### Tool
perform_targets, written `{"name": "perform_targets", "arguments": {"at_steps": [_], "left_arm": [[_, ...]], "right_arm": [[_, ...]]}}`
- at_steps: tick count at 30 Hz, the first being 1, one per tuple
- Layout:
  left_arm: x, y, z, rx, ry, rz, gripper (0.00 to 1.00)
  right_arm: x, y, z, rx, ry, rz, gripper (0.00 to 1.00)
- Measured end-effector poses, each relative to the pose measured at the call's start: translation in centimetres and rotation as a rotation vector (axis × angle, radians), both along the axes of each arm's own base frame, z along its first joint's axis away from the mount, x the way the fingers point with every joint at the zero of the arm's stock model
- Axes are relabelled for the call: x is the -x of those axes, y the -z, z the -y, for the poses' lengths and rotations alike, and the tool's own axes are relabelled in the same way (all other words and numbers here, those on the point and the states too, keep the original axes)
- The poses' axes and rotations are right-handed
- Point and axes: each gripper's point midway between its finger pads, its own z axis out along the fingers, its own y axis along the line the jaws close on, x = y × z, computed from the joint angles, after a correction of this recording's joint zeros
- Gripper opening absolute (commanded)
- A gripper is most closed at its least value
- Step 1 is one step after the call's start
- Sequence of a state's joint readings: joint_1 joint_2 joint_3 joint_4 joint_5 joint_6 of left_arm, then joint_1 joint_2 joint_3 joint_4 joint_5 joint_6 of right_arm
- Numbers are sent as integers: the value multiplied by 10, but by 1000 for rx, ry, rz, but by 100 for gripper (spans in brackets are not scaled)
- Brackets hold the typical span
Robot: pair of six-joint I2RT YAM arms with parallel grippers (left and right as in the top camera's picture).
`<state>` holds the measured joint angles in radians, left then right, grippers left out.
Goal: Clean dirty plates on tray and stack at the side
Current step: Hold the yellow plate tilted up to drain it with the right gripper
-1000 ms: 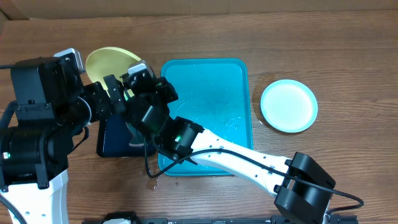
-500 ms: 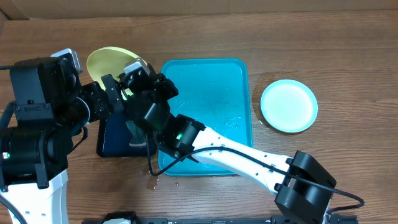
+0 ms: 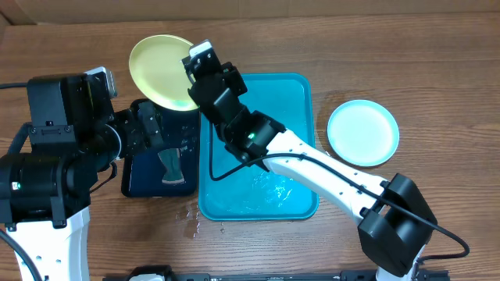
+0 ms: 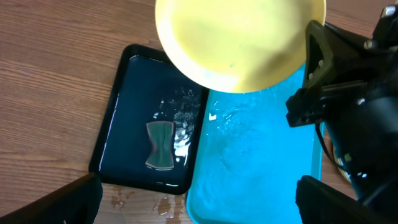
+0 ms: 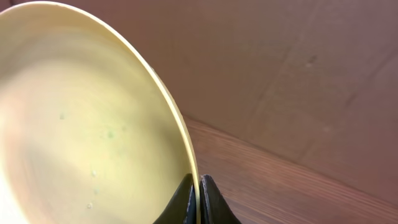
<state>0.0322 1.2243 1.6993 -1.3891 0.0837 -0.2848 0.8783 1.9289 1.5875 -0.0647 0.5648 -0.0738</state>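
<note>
Right pincer (image 5: 199, 198) clenched on the rim of the yellow plate (image 5: 81, 124) — left pincer (image 4: 199, 200) spread wide, empty.

Brown wood-grain table (image 3: 70, 47), flat brown cardboard (image 3: 156, 6) along its far edge, soft even light

Right wrist view: yellow plate (image 5: 81, 124) runs off the left and bottom edges. The right gripper (image 5: 199, 198) is cut at the bottom edge, so only its tips at the rim show. Pale specks on the plate are too small to identify.

Left wrist view: left gripper (image 4: 199, 205) fingers (image 4: 65, 199) show only as dark blurred corners. The plate ahead of them is cut by the top edge.

Overhead: black tray (image 3: 144, 176) lies partly under the left arm. The grey piece (image 3: 170, 166) in it cannot be identified.
</note>
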Motion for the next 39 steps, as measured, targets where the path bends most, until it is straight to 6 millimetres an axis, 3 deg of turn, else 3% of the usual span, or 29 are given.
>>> {"name": "perform_targets", "arguments": {"at_steps": [4,12,22,29,36,39], "left_arm": [[0,0,0,2,1,0,100],[0,1,0,0,4,-2,100],[0,1,0,0,4,-2,100],[0,1,1,0,5,-2,100],[0,1,1,0,5,-3,100],[0,1,0,0,4,-2,100]], "right_arm": [[0,-8,-13,-11,-92,26,4],[-3,-62,-28,-2,-175,262,4],[5,-101,-41,20,-279,449,4],[11,-135,-40,25,-278,605,4],[13,-143,-39,24,-271,644,4],[15,-156,-36,-8,-257,686,4]]}}
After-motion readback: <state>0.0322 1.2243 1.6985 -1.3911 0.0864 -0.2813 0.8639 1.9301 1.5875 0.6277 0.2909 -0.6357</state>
